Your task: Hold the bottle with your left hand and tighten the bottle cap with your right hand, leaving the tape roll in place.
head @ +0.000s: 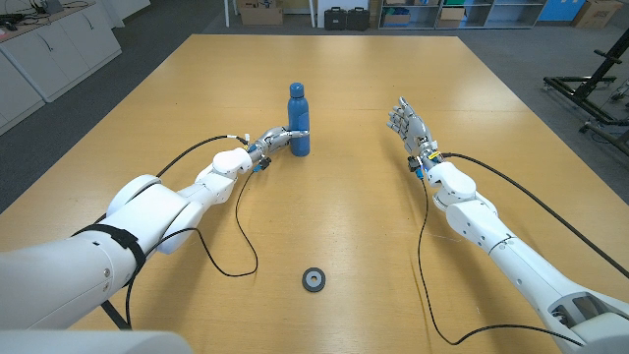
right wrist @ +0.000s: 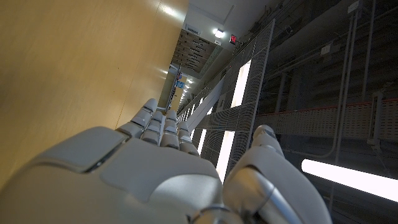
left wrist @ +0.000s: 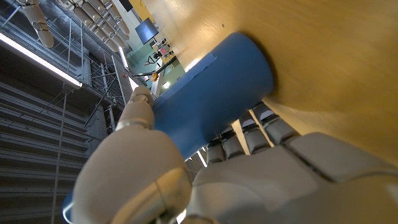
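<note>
A blue bottle with a blue cap stands upright near the table's middle. My left hand grips the bottle's lower body from its left side. The left wrist view shows the bottle held between my thumb and fingers. My right hand is to the right of the bottle, well apart from it, its fingers spread and holding nothing. In the right wrist view my right hand stands above the wooden table with nothing in it.
A small grey tape roll lies on the wooden table near its front edge, between my two arms. Black cables trail along both forearms. Cabinets and cases stand beyond the far edge.
</note>
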Controlling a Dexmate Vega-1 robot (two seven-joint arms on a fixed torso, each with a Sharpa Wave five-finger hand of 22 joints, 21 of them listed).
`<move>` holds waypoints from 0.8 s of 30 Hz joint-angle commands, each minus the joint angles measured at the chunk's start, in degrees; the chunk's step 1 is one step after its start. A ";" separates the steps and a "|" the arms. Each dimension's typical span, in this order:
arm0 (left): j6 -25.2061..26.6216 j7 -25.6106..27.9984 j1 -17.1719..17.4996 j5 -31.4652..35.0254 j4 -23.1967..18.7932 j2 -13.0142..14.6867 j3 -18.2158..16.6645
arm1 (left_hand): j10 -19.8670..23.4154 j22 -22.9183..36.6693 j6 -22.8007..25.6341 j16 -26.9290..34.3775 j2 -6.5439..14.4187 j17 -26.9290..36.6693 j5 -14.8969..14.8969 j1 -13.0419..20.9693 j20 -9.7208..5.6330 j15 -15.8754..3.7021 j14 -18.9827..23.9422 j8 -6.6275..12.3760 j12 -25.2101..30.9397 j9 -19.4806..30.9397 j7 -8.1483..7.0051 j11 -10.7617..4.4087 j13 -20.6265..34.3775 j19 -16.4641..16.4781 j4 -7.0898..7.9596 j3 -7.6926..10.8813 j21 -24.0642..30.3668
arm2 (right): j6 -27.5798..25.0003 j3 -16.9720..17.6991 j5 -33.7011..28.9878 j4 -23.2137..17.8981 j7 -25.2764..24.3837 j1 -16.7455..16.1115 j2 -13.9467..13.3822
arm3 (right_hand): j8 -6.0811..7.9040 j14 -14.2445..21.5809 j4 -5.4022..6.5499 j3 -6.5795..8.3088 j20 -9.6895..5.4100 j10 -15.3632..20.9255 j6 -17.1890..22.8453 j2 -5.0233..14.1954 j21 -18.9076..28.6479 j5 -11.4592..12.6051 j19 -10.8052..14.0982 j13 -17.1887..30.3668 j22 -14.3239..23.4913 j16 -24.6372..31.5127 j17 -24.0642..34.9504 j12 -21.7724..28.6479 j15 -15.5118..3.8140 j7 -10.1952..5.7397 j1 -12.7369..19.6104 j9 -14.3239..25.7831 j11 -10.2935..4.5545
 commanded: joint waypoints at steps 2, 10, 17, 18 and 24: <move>0.31 0.91 0.79 -1.85 0.11 -0.96 -1.76 | 3.18 0.14 4.58 0.50 2.14 0.10 -0.28 2.46 -9.40 -8.96 2.97 0.99 0.58 -0.05 -0.86 -0.44 -0.03 2.52 0.21 1.29 0.51 | 0.30 0.01 0.02 0.51 -0.12 -0.11 0.28 | 0.22 0.30 -0.52 0.06 0.11 0.50 0.38 0.18 -0.19 0.16 0.53 0.03 0.28 0.45 -0.02 0.29 -0.01 1.15 0.51 0.13 0.15; -1.45 0.08 1.43 -2.28 -0.09 -1.02 -2.73 | 5.05 0.18 6.56 0.41 2.64 0.15 -0.50 2.78 -9.46 -9.22 4.42 1.43 0.72 -0.15 -1.06 -0.76 -0.04 3.78 0.48 1.59 0.57 | 0.78 0.10 0.00 0.56 -0.35 -0.37 0.50 | 0.26 0.50 -0.56 0.04 0.11 0.59 0.50 0.21 -0.29 0.16 0.62 -0.11 0.29 0.53 -0.05 0.31 0.04 1.25 0.52 0.12 0.22; -6.98 0.41 2.54 -1.76 -0.80 -0.60 -3.47 | 5.68 0.20 7.43 0.32 2.96 0.16 -0.59 3.08 -9.50 -9.42 5.08 1.59 0.65 -0.20 -1.10 -0.79 -0.04 4.34 0.51 1.83 0.57 | 1.05 0.13 -0.07 0.32 -0.28 -0.61 0.39 | 0.30 0.53 -0.61 0.00 0.04 0.71 0.61 0.24 -0.34 0.16 0.82 -0.25 0.29 0.53 -0.09 0.35 -0.01 1.34 0.52 0.10 0.23; -8.11 0.64 2.79 -1.58 -1.02 -0.46 -3.56 | 6.41 0.21 7.84 0.24 3.12 0.17 -0.63 3.22 -9.45 -9.52 5.29 1.66 0.80 -0.21 -1.28 -0.81 -0.03 4.51 0.52 1.94 0.54 | 1.09 0.16 -0.02 0.24 -0.30 -0.69 0.41 | 0.32 0.53 -0.61 0.00 0.03 0.74 0.66 0.24 -0.34 0.16 0.85 -0.27 0.29 0.54 -0.09 0.36 0.01 1.31 0.52 0.10 0.19; -13.40 0.98 5.00 -1.25 -3.77 0.81 -4.52 | 7.58 0.26 8.97 0.18 3.49 0.18 -0.70 3.81 -9.44 -9.75 6.45 1.83 0.78 -0.26 -1.37 -0.90 -0.04 5.46 0.43 2.33 0.62 | 1.61 0.30 -0.14 -0.35 -0.40 -1.23 0.23 | 0.34 0.56 -0.64 -0.01 0.04 0.73 0.72 0.26 -0.40 0.16 0.90 -0.34 0.30 0.55 -0.11 0.36 -0.09 1.34 0.53 0.10 0.02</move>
